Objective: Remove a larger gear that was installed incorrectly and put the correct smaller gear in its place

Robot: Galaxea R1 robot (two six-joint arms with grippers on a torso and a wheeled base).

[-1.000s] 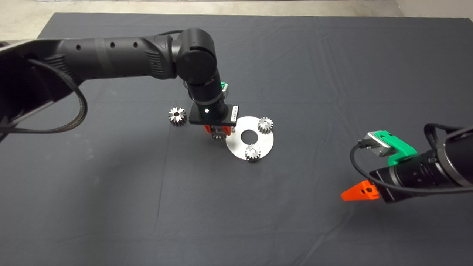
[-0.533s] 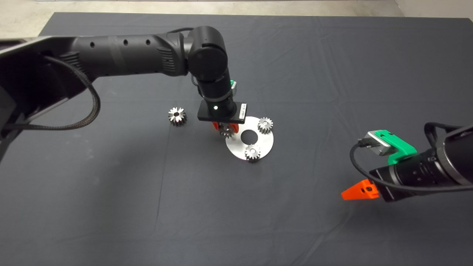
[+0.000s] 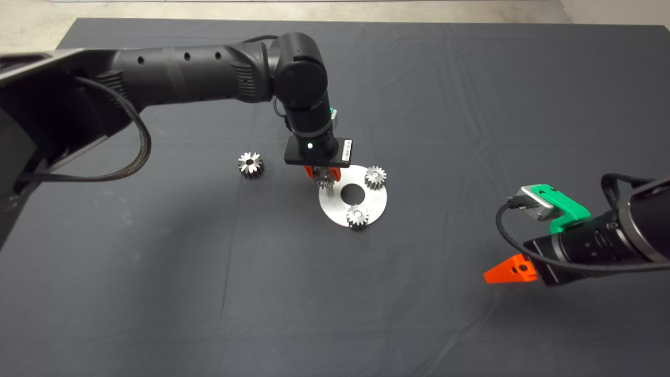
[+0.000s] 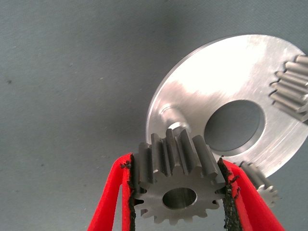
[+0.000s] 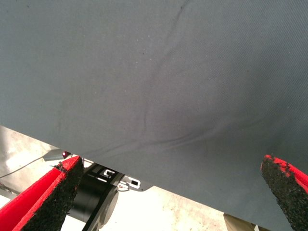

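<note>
The left gripper (image 4: 179,192) clamps a small gear (image 4: 177,180) just above a bare peg (image 4: 172,114) on the round plate (image 4: 221,86).

Dark mat (image 3: 471,104); larger gear (image 3: 250,164); silver disc (image 3: 379,201).

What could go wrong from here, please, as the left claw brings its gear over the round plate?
The left claw grips the smaller gear only by its tooth tips, so it might slip or tilt. Its bore is not yet over the bare peg on the plate; lowered off-centre, it could jam or land on the plate. Two mounted gears sit close, so teeth may clash. The right claw waits at the right edge.
</note>
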